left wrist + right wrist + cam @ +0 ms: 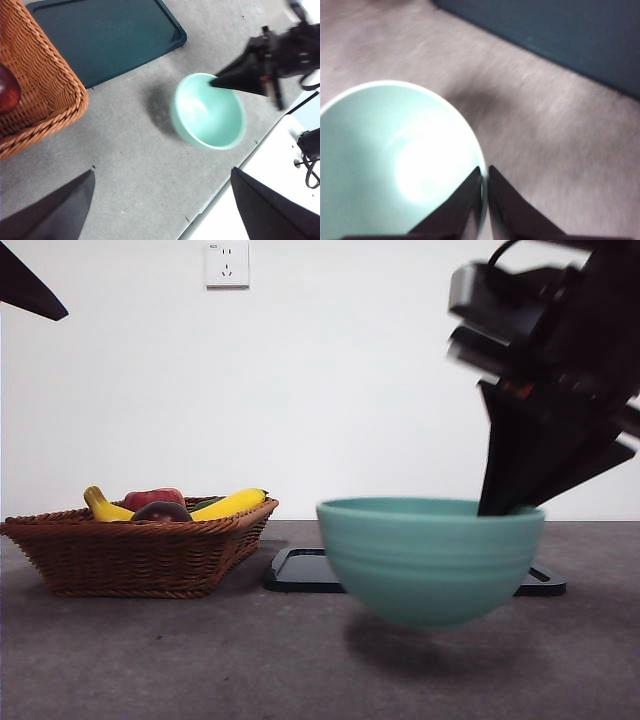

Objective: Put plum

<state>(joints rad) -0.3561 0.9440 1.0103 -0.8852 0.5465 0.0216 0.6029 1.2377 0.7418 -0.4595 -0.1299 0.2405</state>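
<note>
Grey worktop carries a woven basket of fruit and a dark tray, while the teal bowl hangs off the surface, its shadow beneath it. Right gripper has its fingers clenched on the bowl's rim, one inside and one outside; left gripper waits high, fingers spread and empty. Plum sits in the basket among bananas, so I judge this the bowl-placing step, and next comes setting the bowl down before fetching the plum.
</note>
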